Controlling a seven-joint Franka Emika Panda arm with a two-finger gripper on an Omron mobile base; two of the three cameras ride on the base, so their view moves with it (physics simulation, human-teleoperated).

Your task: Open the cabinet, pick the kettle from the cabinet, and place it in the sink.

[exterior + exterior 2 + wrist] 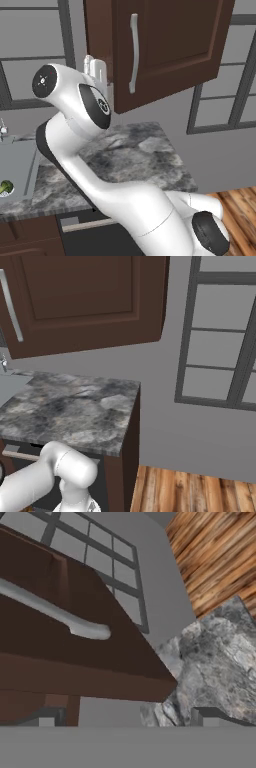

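The cabinet (165,45) hangs on the wall above the counter, and its door stands partly open. Its long silver bar handle (133,52) runs down the door's left side. In the right base view the cabinet (85,301) fills the upper left, its handle (11,306) at the frame's edge. My gripper (127,719) is open, with nothing between its fingertips (47,717). It sits beside the door's free edge and looks down past the handle (55,612) to the counter. The sink (17,165) lies at the left of the counter. The kettle is hidden.
A small green broccoli piece (5,187) lies in the sink, with the faucet (3,129) behind it. The grey marbled counter (140,155) stretches under the cabinet. Windows (220,336) flank the cabinet. Wooden floor (190,491) lies to the right of the counter's end.
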